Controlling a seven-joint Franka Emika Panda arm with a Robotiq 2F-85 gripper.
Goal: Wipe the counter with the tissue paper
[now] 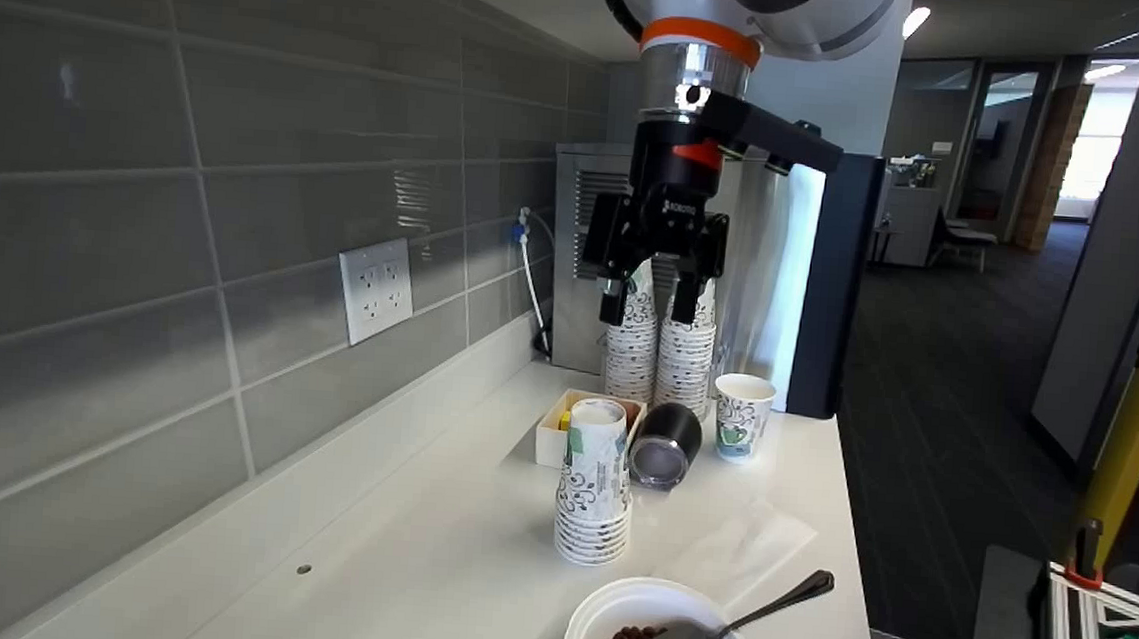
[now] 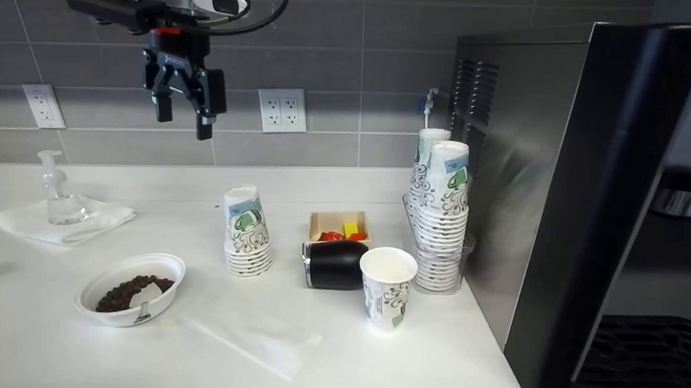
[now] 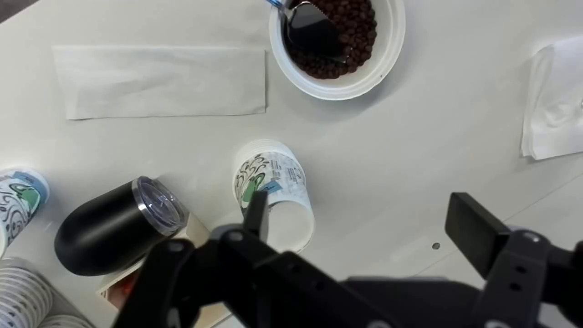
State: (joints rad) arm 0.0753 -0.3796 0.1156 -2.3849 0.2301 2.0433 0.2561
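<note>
Tissue (image 3: 164,82) lies flat on the worktop (image 2: 149,363), near its front edge, a bare strip between them. The end effector (image 2: 184,121) hangs well above, spread wide and empty. In the wrist view the tissue's long axis runs left to right, one short end just beside the bowl (image 3: 391,43).

The desk (image 2: 396,366) looks smooth, the tissue paper (image 3: 164,82) matt and faintly creased, the wall tiles (image 1: 333,123) glossy, the tumbler (image 3: 104,228) satiny, the box (image 2: 329,222) wooden.
</note>
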